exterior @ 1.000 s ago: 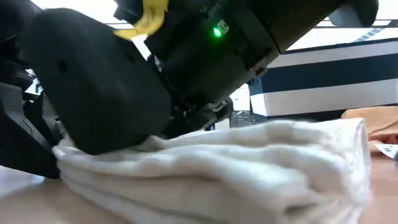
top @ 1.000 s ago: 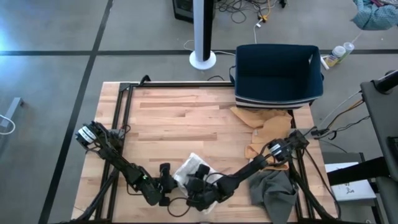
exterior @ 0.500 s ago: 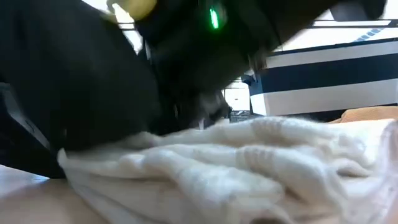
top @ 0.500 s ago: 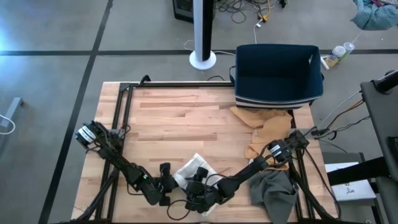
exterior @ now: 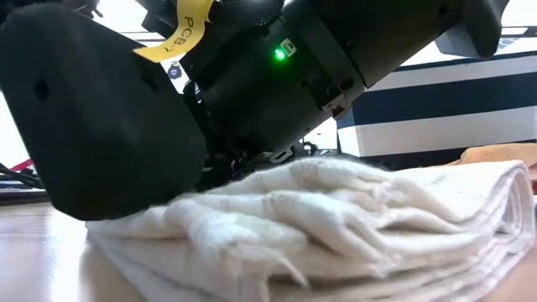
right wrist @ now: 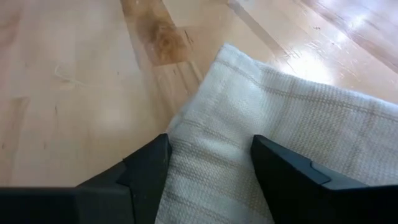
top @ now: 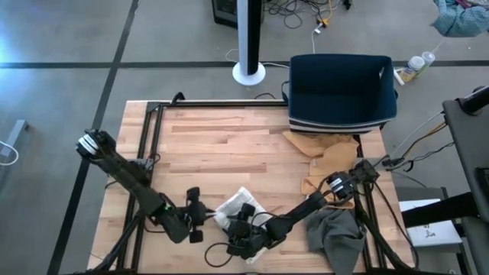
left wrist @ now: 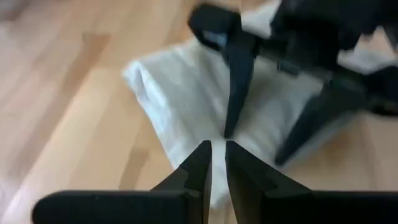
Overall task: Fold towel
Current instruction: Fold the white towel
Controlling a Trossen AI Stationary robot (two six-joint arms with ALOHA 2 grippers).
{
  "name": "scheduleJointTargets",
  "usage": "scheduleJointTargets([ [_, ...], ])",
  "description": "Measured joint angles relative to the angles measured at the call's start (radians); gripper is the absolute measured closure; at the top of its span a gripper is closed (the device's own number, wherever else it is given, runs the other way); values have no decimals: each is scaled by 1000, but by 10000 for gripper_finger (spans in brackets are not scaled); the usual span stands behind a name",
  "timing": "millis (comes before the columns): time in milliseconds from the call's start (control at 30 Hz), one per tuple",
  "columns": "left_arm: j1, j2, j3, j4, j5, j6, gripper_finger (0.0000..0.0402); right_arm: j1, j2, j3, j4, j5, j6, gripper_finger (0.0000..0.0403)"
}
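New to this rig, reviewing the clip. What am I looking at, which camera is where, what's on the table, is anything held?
Two dark robot arms work at a wooden table. One camera looks straight down, one sits at table height, and one rides on each wrist.

Near the front edge lies a folded white towel. The right gripper has its jaws open, straddling the towel's corner and resting on it, not gripping. The left gripper has its jaws shut on nothing, just off the towel's edge.

Also there: a navy bin at the back right, tan cloths in front of it, and a grey cloth at the front right.
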Motion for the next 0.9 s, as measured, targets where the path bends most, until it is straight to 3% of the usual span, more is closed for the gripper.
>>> scheduleJointTargets([
  [100,14,37,-10,82,1,28,364,0,0,0,0,1,-1,181],
  [267,30,180,-16,72,2,6,364,4,-12,-3,-12,8,-13,175],
  [433,56,304,-9,108,-26,-39,364,35,-101,-9,-45,15,-79,167],
  [600,56,325,-8,116,-35,-44,364,55,-269,-26,-234,185,-61,171],
  [667,57,314,-9,110,-29,-40,364,37,-311,-61,-336,206,-1,175],
  [767,57,298,-12,102,-20,-30,364,-2,-361,-141,-387,150,84,181],
  [900,57,294,-14,99,-16,-26,364,-54,-384,-277,-212,-2,85,197],
])
